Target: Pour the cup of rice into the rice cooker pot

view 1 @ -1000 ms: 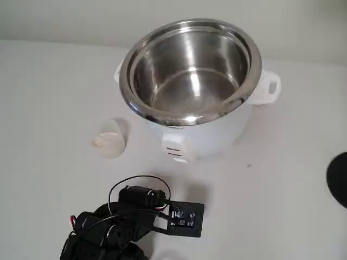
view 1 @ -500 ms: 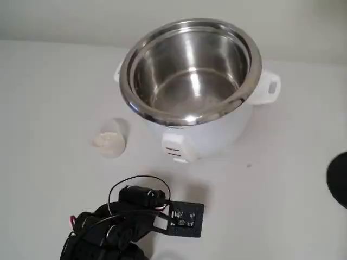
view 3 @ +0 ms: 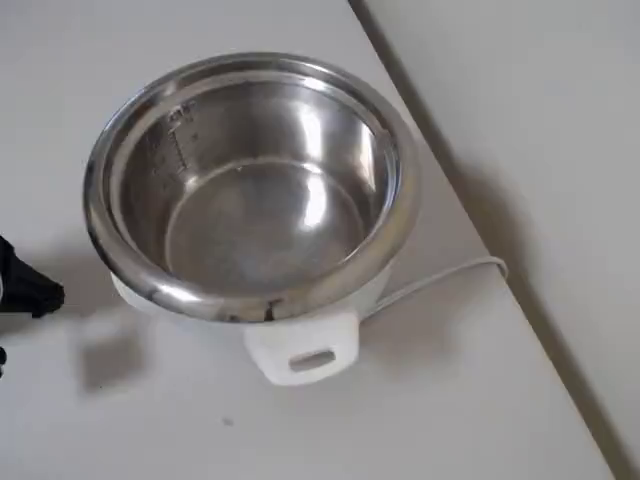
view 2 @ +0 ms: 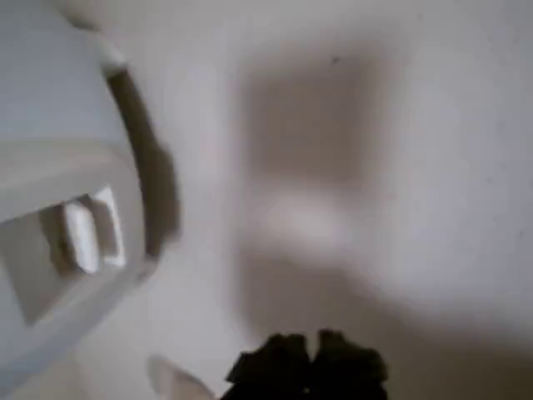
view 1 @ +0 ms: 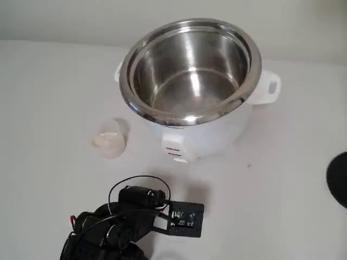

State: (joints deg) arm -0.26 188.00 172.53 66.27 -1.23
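The rice cooker pot [view 1: 191,70] is a shiny steel bowl in a white cooker body with side handles, and nothing shows inside it [view 3: 250,190]. The cup of rice [view 1: 110,142], small and translucent with white grains, stands upright on the table to the left of the cooker. My black arm [view 1: 114,227] is folded low at the near edge, well short of the cup and the cooker. In the blurred wrist view my gripper [view 2: 308,367] is a dark shape at the bottom edge, with the cooker's front switch [view 2: 83,233] to its left. Whether the jaws are open or shut is unclear.
A white power cord [view 3: 440,280] runs from the cooker toward the table edge [view 3: 520,300] on the right. A dark round object [view 1: 339,179] sits at the right border. A black part of the arm [view 3: 25,290] shows at the left edge of the overhead view.
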